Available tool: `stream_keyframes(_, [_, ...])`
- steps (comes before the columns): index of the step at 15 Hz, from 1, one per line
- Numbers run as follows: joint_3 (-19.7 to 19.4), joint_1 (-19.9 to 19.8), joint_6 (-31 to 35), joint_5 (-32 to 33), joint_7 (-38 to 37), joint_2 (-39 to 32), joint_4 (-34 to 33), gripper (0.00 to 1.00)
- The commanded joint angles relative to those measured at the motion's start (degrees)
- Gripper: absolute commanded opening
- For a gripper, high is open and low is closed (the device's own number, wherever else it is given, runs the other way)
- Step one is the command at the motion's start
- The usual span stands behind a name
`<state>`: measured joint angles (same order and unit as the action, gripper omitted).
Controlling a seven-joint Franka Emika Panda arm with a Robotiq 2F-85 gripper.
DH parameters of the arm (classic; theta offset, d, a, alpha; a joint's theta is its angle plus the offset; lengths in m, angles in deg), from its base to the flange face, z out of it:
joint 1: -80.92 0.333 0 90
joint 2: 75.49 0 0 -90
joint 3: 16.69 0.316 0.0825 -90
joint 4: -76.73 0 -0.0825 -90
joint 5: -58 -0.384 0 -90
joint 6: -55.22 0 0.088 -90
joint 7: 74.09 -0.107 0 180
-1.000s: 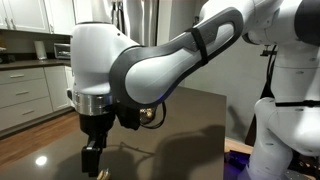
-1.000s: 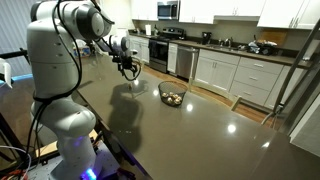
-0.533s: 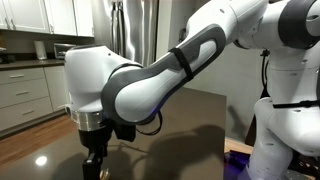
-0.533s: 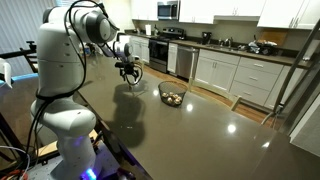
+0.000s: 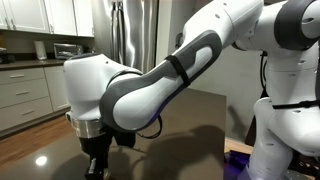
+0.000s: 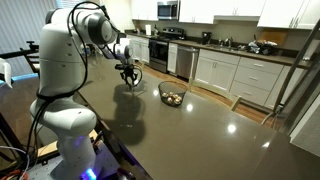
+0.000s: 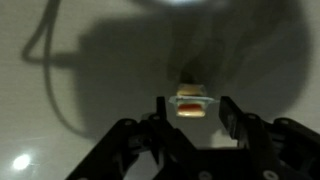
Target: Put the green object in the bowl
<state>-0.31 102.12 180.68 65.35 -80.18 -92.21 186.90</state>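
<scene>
I'm looking at a dark counter (image 6: 200, 120) that is shining smooth and glossy, mirroring lamp spots in the wrist view. The arm (image 5: 150, 85) is showing glossy white plastic shells and a matt grey joint. The gripper (image 7: 192, 108) is reading as matt black. At upper centre the fridge (image 5: 135, 30) is gleaming like brushed steel. The bowl (image 6: 172, 96) is looking see-through, mesh-like. At lower left the floor (image 5: 25, 145) is looking like wood.

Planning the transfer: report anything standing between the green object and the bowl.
Nothing visible. The green object sits between the fingers of the gripper, and only countertop lies between there and the bowl.
</scene>
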Motion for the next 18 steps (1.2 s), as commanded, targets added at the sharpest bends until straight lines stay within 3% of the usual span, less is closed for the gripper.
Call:
stream_keyframes(1, [-0.7, 0.8, -0.9, 1.4, -1.9, -0.4, -1.4, 0.29])
stream_keyframes(4, [-0.8, 0.5, -1.5, 1.2, -1.5, 0.1, -1.4, 0.11])
stream_keyframes(10, [-0.9, -0.3, -7.0, 0.0, 0.0, 3.5, -2.1, 0.12])
stream_keyframes(18, [-2.5, -4.1, -17.2, 0.1, 0.5, 14.5, -1.9, 0.12])
